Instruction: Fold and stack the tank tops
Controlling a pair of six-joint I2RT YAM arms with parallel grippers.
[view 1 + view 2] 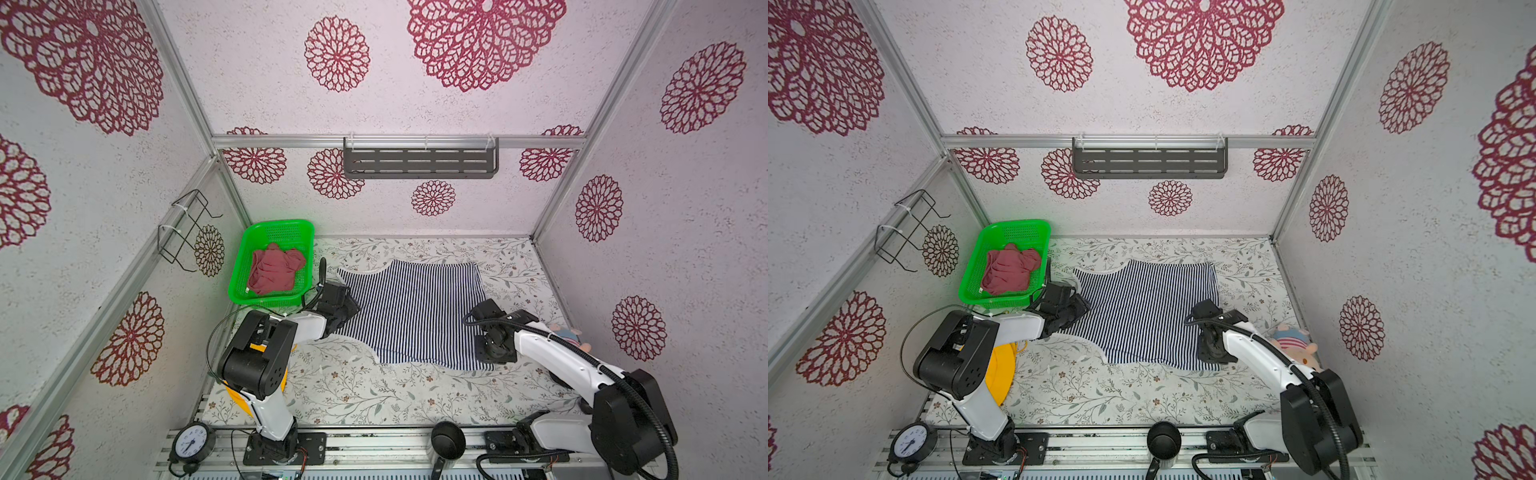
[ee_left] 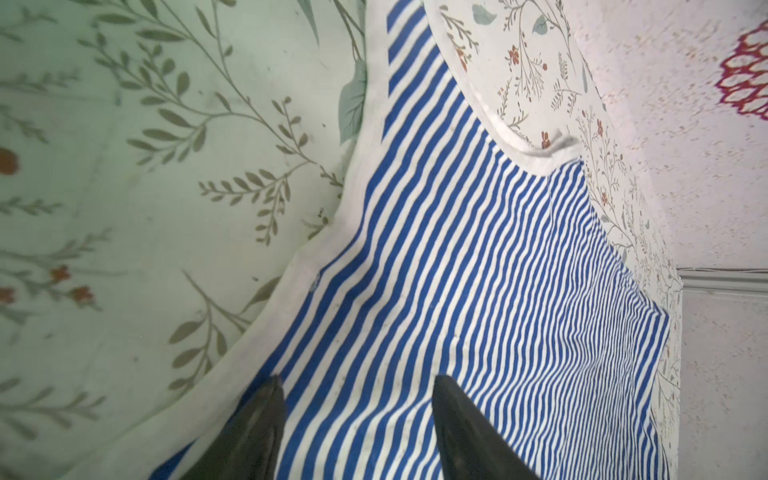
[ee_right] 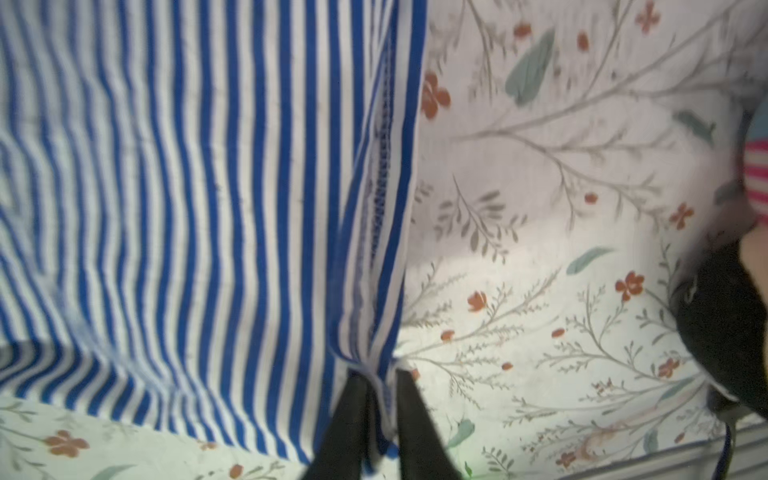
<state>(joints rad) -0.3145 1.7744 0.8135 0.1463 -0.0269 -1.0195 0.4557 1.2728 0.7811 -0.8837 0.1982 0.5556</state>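
The main risk is a lopsided fold. Only the right gripper [image 3: 382, 378] is grasping cloth, pinching the hem of the striped tank top [image 1: 415, 316] at its near right corner. Its bite looks thin, so a quick lift could pull the hem free or carry just 1 of the 2 layers. The left gripper [image 2: 357, 386] is released, its fingers spread above the top's left end beside the white-bound neckline edge. If the right side moves before the left clamps, the flat cloth would likely drag and wrinkle across the table [image 1: 353, 395]. The striped top lies spread flat mid-table, running left to right between the 2 grippers, with its left end under the left one. The rose-red tank top [image 1: 274, 272] sits crumpled in the green basket [image 1: 278, 224] at the far left, just beyond the left gripper and well apart from the right.
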